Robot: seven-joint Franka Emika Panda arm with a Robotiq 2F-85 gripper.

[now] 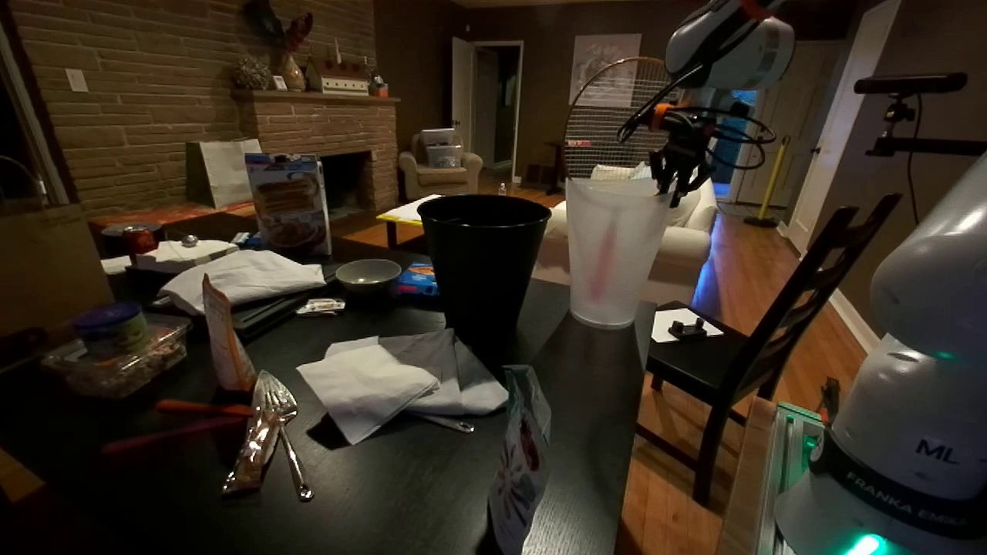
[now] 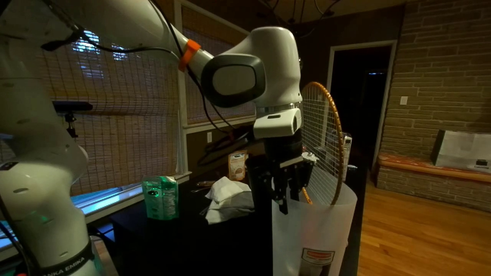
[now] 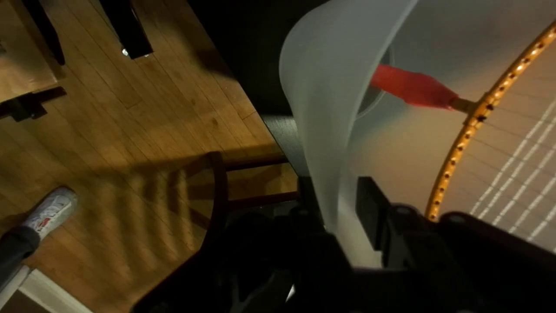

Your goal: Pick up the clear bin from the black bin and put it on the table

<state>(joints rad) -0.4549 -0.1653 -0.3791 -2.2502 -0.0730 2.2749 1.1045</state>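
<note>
Clear bin (image 2: 307,226), nearest in an exterior view, right of black bin (image 1: 486,270), is being supported upright by table (image 1: 416,486); its rim is being straddled by gripper (image 3: 336,195), fingers parted. Exit up the bin's long axis is probably being called for.

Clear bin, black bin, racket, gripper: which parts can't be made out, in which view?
Clear bin: base cut off by the bottom edge in an exterior view.
Black bin: floor inside hidden by its near wall in an exterior view.
Racket: head cut off by the right edge, wrist view.
Gripper: dark and blurred in the wrist view, so contact with the clear bin is uncertain.
</note>
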